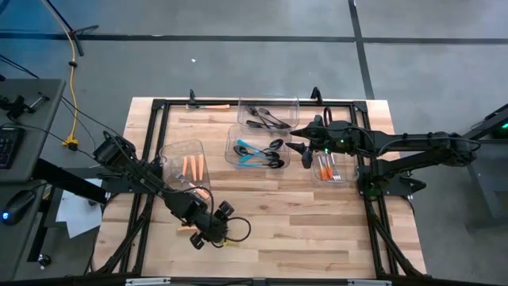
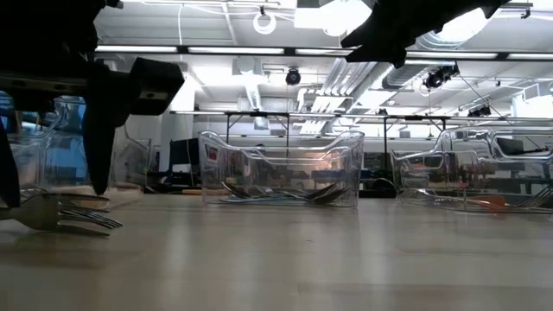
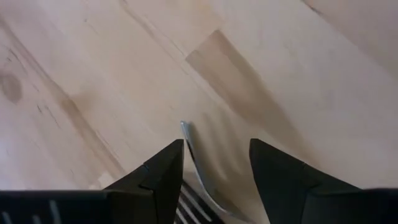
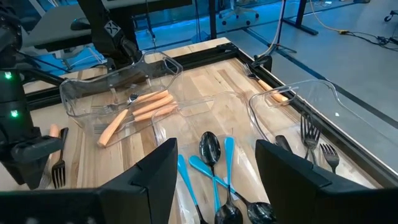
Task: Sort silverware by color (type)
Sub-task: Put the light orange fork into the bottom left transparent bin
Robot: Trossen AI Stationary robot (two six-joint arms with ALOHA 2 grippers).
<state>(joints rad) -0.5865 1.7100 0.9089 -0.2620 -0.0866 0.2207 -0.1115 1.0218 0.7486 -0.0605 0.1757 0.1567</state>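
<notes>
On the table's (image 1: 270, 230) left side, the left gripper (image 1: 198, 236) hangs low over a loose orange-handled fork (image 3: 198, 165), its fingers spread to either side and nothing gripped yet. The pickup seems the step in hand (next: clamp, lift, carry to the orange bin (image 1: 181, 151)). The right gripper (image 4: 214, 171) hovers unclenched and empty above the teal spoons (image 4: 208, 173).

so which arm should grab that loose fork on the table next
Left. The left gripper is low over the bare wood with open fingers straddling the fork. The right gripper hovers over the middle bin, far from it.
</notes>
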